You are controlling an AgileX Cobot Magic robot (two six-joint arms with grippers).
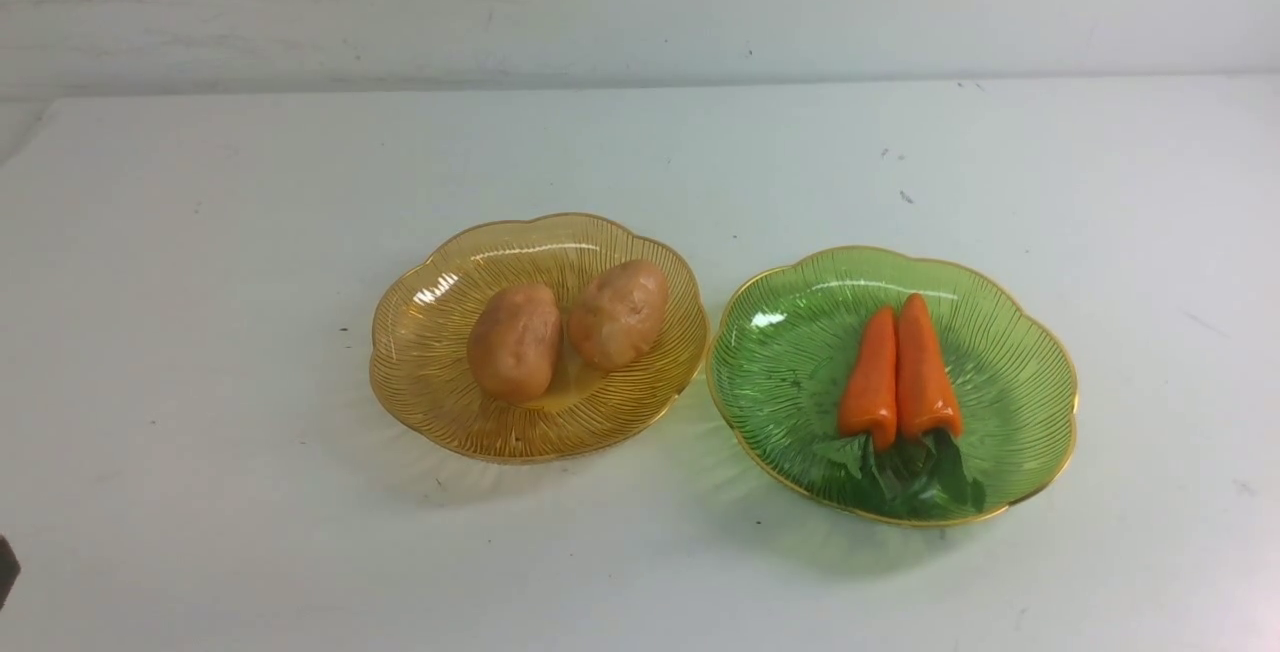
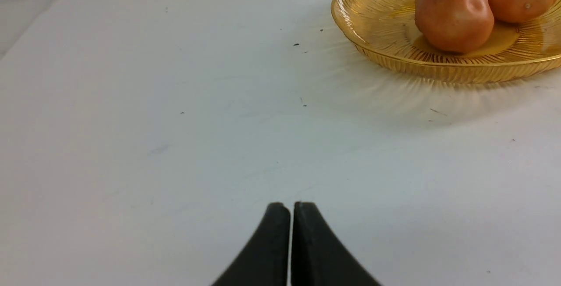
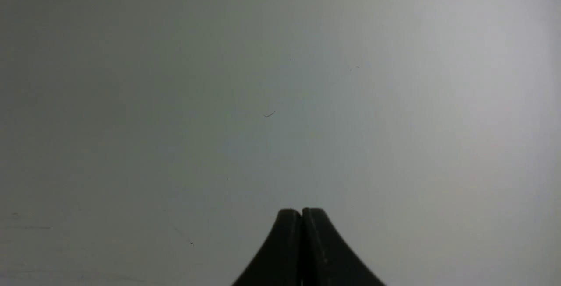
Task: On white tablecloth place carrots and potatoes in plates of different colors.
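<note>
With both potatoes [image 1: 515, 342] sitting in the amber plate [image 1: 430, 402] and both carrots [image 1: 928, 367] side by side in the green plate [image 1: 1020, 372], we look to be at the finish — sorting done on the white tablecloth [image 1: 250, 532]! Our left fingers [image 2: 291, 209] and right fingers [image 3: 301, 216] are together, gripping nothing — and we reckon the next move calls only for keeping both arms clear of those plates
</note>
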